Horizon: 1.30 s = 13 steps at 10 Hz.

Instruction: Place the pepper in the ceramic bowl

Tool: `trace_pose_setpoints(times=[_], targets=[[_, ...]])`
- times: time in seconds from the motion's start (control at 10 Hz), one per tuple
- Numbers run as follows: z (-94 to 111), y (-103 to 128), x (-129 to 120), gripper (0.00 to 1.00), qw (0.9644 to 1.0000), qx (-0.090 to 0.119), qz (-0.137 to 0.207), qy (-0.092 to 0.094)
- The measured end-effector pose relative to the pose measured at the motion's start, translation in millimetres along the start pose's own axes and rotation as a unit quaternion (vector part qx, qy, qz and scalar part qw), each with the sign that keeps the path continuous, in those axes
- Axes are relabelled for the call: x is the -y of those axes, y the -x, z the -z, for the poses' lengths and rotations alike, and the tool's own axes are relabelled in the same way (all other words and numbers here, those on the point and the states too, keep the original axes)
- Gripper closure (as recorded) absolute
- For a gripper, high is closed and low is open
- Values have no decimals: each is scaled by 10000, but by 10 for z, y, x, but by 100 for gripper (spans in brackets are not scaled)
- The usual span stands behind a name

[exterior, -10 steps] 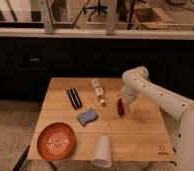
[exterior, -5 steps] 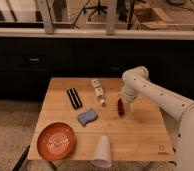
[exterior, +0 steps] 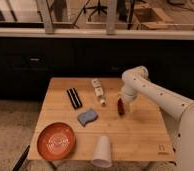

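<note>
down at the pepper (exterior: pixel 120 106), right of centre on the wooden table (exterior: pixel 140 137), with the gripper (exterior: pixel 125 103) lowered right onto it from the arm (exterior: pixel 155 96) reaching in from the right. cannot tell whether the fingers are spread, pressed together or already pinching, being too merged with the dark red of the pepper to separate. judging by the closeness, probably the grasp step.

to do it well:
- close across the pepper's narrow width, not along its length. glossy and slim, so likely to squirt sideways under an off-centre squeeze.
- lift only high enough to clear the blue sponge (exterior: pixel 87 117) lying between the pepper and the ceramic bowl (exterior: pixel 56 141).
- carry down-left to the bowl at the near left corner, well apart from the pepper.
- release low over the bowl's middle — shallow rim, so no dropping from height.
- keep wide of the white cup (exterior: pixel 102 150) near the front edge, just right of the bowl. light-looking and probably easy to knock off with a nudge.

hard to make out:
- actual contact between gripper and pepper.
- the pepper's upper end, hidden by the gripper — only the lower part on show.
- whether the cup is upended or tipped toward the camera.
- any label on the small white bottle (exterior: pixel 97 88), or the nature of the black flat object (exterior: pixel 74 98) further back.
- most of the robot's body, cut off at the right edge.
</note>
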Motion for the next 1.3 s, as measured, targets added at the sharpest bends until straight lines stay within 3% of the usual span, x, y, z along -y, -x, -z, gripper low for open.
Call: trace_pose_setpoints(times=[0.7, 0.8, 0.9, 1.0, 1.1, 1.3], targets=[[-2, -9, -5, 20, 10000, -26, 75, -2], [-11, -8, -1, 20, 9999, -19, 126, -5], [-80, 14, 8, 20, 9991, 97, 406, -9], [-150, 26, 12, 20, 9974, 184, 699, -22], [-247, 40, 19, 20, 9931, 302, 1135, -53], [-335, 81, 42, 20, 9847, 533, 1653, -173]])
